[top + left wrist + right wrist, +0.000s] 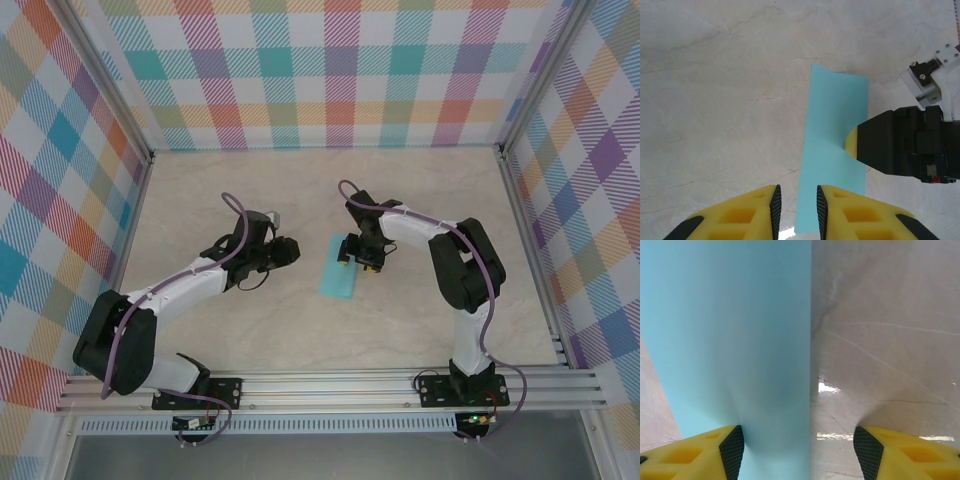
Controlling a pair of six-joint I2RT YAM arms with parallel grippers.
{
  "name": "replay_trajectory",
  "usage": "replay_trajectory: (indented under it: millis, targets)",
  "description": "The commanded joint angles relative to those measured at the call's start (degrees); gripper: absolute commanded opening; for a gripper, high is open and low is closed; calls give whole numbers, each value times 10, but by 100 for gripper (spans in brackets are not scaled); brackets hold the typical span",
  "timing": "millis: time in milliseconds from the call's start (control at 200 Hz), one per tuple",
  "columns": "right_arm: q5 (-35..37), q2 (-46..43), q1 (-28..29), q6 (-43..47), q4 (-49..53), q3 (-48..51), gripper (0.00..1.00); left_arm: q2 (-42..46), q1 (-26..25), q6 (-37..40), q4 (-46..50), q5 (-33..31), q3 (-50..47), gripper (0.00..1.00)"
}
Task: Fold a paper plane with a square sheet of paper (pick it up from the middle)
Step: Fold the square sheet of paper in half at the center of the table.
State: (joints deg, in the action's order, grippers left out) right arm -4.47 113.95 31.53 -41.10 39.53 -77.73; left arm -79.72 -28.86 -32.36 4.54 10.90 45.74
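**Thin paper pinned flat, both claws empty**

The right gripper (799, 452) stands released, its jaws wide and straddling the long edge of the square sheet of paper (730, 340). One finger bears down on the turquoise surface and the other rests on bare table (250, 330). Nothing is clasped between them.

From above, the sheet (336, 275) lies at about 8 o'clock from that gripper (358, 258), flat on the table near mid-field. It shows as a narrow strip, so it is probably doubled along its length.

At the sheet's 9 o'clock hangs the left gripper (285, 250). Its wrist camera shows its jaws (798, 205) parted by only a slit and holding nothing, with the paper's near end just beyond the tips.

The sheet (832, 125) should handle as almost weightless, limp and easily creased or torn. It is likely to slide on the smooth table. A hold along a free long edge looks best, taken with a light pinch while the other finger keeps it pinned.
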Motion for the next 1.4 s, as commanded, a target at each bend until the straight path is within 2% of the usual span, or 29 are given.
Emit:
replay_trajectory:
  millis: [0,175,330,460,615,845,1400]
  targets:
    - [31,36,-2,5,52,17,64,11,-8,1,10,-3,-1,28]
    - [28,41,-2,10,52,15,65,7,-8,3,9,5,-2,28]
    - [32,36,-3,9,49,20,59,6,-8,3,9,8,-2,28]
    - [30,30,-3,15,48,19,59,4,-8,3,10,8,-1,28]
    - [33,21,-5,19,46,27,59,2,-8,0,9,10,-2,29]
    - [18,22,-8,13,38,27,65,2,-8,0,9,12,1,29]
    - [38,28,-9,-9,47,25,63,-1,-8,0,11,21,0,29]
